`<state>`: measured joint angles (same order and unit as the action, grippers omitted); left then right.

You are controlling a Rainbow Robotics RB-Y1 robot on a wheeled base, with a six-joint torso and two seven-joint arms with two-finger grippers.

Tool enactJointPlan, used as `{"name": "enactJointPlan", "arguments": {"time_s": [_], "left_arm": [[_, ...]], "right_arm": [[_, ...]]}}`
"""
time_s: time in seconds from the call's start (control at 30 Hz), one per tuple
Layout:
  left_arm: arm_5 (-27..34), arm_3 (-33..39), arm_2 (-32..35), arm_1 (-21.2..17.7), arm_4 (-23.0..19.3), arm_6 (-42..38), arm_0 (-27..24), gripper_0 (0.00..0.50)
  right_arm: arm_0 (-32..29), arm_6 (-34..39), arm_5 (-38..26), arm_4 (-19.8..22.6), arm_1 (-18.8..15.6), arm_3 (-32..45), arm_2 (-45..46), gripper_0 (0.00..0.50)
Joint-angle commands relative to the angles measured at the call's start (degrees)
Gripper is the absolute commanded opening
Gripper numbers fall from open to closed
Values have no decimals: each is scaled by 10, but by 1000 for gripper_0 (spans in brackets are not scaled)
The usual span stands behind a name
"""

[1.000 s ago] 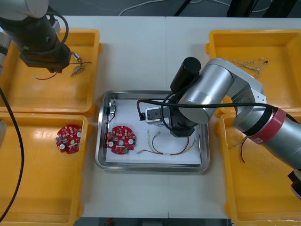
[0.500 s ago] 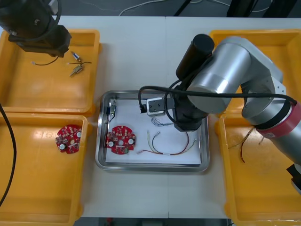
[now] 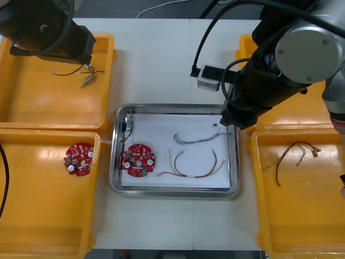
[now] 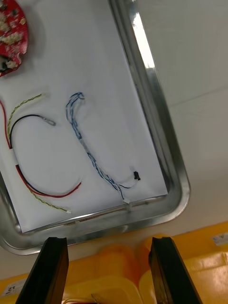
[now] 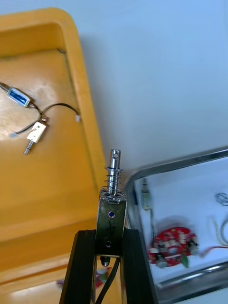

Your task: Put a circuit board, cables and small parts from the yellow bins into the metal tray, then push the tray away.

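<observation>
Left gripper point(image 5: 110, 233) is clamped on a small metal part point(image 5: 112, 190), its black fingers point(image 5: 85, 266) kept apart by the part's body. A spring-wound pin juts past the fingertips, and a thin black lead point(image 5: 110, 280) trails from the other end until the picture's edge cuts it off. The pin shows against the bare table point(image 5: 156, 71), between the wall of the far left yellow bin point(image 5: 90, 118) and a corner of the metal tray point(image 3: 114, 167). From the front the left arm point(image 3: 46, 29) covers this grip entirely. Loose parts point(image 3: 86, 78) with a black cable lie in that bin. On the tray's white lining lie a second part point(image 3: 128, 125), a red circuit board point(image 3: 138, 160), a blue and white cable point(image 3: 194, 139) and a red and yellow cable point(image 3: 194, 167). The right wrist view crops the board at its edge. Right gripper point(image 4: 107, 242) hangs with fingers spread wide and nothing between them, by the tray's right rim over the edges of the right bins. From the front the right arm point(image 3: 280, 70) hides its fingers. A spare board point(image 3: 78, 159) lies in the near left bin, and more cables point(image 3: 294, 154) lie in the near right bin.
</observation>
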<state>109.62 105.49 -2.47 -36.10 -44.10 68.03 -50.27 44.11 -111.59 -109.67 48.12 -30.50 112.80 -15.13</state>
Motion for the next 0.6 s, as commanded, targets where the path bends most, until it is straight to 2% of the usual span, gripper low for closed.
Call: {"name": "enactJointPlan", "arguments": {"time_s": [0.03, 0.27, 0.4, 0.6], "left_arm": [[4, 80, -46, -28, -27, -188, 24, 0], [4, 163, -131, -30, -27, -318, 64, 0], [4, 176, -164, -29, -15, -343, 73, 0], [4, 176, -237, -29, 36, -385, 75, 0]], "right_arm": [[16, 77, -3, 15, -40, 25, 52, 500], [3, 174, -3, 33, -77, 25, 97, 500], [-14, 209, -3, 38, -91, 26, 123, 500], [-43, 263, -3, 46, -115, 25, 165, 500]]}}
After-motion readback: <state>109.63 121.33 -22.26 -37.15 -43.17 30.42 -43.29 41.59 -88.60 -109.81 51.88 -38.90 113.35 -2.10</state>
